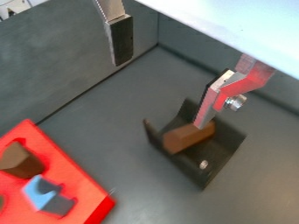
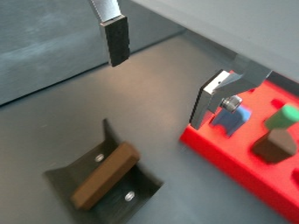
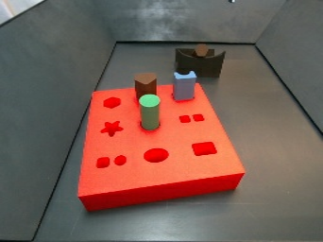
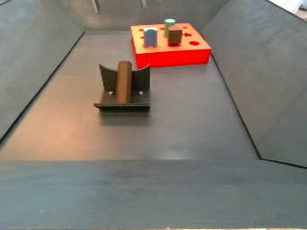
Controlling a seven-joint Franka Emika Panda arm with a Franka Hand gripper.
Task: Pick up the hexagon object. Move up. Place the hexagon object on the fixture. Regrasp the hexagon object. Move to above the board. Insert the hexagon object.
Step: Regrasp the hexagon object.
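The hexagon object (image 2: 105,176) leans in the fixture (image 4: 122,101) – placed, well apart from the red board (image 3: 164,170) – while the empty pincer (image 2: 163,70) hangs above, fingers apart, so regrasping it likely comes next.

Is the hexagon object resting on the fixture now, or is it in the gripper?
Resting on the fixture. The hexagon object leans in its notch, and the open gripper above holds nothing between its fingers.
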